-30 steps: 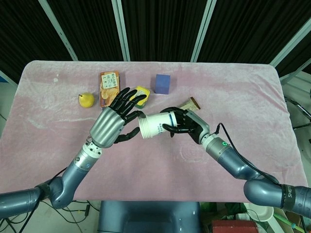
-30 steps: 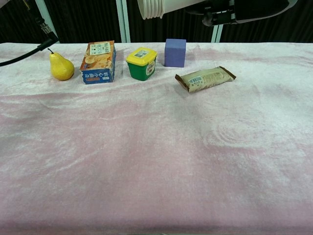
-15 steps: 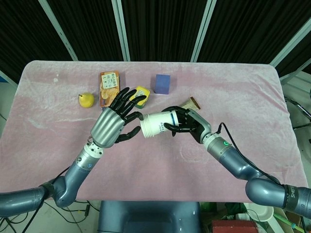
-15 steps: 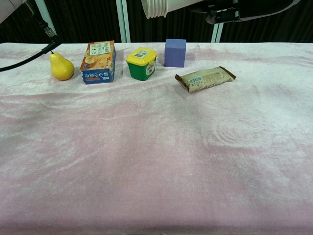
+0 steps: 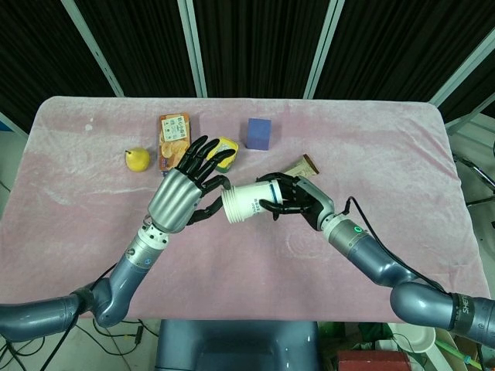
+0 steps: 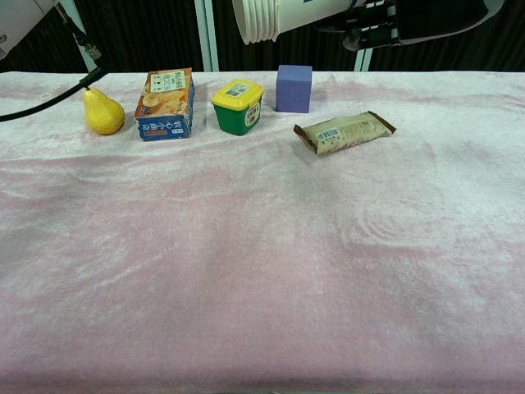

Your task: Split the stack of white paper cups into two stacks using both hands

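Note:
A stack of white paper cups [image 5: 246,202] lies on its side in the air above the table, rims pointing toward my left side. My right hand [image 5: 298,199] grips it around the base end. The chest view shows the stack's rims [image 6: 261,18] at the top edge, with the right hand [image 6: 394,18] dark behind it. My left hand [image 5: 188,188] hovers just left of the rims, fingers spread, holding nothing; its fingertips are close to the rim, and contact cannot be told.
Along the far side of the pink cloth stand a yellow pear [image 6: 102,112], an orange snack box [image 6: 166,103], a green tub with yellow lid [image 6: 237,107] and a purple cube [image 6: 294,88]. A brown snack bar [image 6: 344,132] lies below the right hand.
The left hand has barely moved. The right hand tipped the stack slightly, its rims sitting a little lower in the chest view.

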Robot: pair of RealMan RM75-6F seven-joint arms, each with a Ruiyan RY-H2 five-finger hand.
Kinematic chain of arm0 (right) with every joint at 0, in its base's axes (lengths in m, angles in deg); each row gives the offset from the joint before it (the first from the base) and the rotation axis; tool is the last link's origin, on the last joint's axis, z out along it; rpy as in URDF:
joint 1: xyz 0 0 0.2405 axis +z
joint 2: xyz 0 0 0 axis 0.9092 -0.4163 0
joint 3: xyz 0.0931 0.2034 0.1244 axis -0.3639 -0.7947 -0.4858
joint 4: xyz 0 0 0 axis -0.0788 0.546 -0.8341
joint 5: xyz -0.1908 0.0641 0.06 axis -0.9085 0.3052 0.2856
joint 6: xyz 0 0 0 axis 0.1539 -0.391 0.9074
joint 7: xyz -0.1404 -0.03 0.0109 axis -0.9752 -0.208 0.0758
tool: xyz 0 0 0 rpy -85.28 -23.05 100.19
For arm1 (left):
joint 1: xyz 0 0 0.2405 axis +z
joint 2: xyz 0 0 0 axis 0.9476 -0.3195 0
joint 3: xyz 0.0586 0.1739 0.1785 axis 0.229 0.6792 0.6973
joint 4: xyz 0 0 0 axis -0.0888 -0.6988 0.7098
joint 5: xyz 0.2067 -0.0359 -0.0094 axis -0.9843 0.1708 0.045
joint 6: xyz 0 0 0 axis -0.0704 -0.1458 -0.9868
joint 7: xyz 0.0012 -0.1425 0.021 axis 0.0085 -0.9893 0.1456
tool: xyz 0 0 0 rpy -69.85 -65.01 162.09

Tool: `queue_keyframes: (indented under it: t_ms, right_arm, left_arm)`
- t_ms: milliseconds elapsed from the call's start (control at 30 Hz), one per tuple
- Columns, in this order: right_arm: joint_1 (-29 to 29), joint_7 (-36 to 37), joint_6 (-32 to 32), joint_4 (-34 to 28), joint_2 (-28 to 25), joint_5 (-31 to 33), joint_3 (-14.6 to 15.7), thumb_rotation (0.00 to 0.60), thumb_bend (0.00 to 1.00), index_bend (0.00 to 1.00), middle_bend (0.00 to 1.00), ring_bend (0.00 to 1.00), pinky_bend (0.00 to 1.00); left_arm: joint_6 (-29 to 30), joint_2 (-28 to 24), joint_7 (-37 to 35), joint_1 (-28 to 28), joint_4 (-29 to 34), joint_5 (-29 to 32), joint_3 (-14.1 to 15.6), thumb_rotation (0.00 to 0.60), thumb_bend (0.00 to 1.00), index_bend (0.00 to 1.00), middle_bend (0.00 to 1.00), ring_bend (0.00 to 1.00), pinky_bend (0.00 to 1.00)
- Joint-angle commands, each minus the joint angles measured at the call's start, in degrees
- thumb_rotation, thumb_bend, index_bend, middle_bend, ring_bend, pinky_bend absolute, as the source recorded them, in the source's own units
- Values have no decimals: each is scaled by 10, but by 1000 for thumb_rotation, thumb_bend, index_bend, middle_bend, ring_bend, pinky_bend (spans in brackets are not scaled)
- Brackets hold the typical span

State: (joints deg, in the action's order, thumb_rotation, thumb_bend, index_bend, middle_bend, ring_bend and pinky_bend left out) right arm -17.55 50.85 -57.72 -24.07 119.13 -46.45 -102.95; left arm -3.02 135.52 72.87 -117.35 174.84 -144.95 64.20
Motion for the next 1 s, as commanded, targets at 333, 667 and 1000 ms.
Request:
queue_keyframes:
  t_ms: [333, 667, 1000]
  right_arm:
    - [5, -20, 2, 4, 7, 20, -1, 600, 452, 748, 573, 660, 615]
    - [6, -34, 6, 8, 9, 33, 0, 600, 503, 786, 600, 686, 636]
    - [7, -49, 2, 1, 2, 50, 1, 600, 589, 830, 644, 732, 684]
  left_arm:
    - [3, 4, -2, -3, -9, 1, 4, 600, 409, 525, 170, 0, 49]
    - [7, 11, 0, -7, -19, -4, 10, 600, 501, 584, 214, 0, 82]
    - [8, 19, 3, -11, -29, -2, 10, 600, 603, 600, 227, 0, 97]
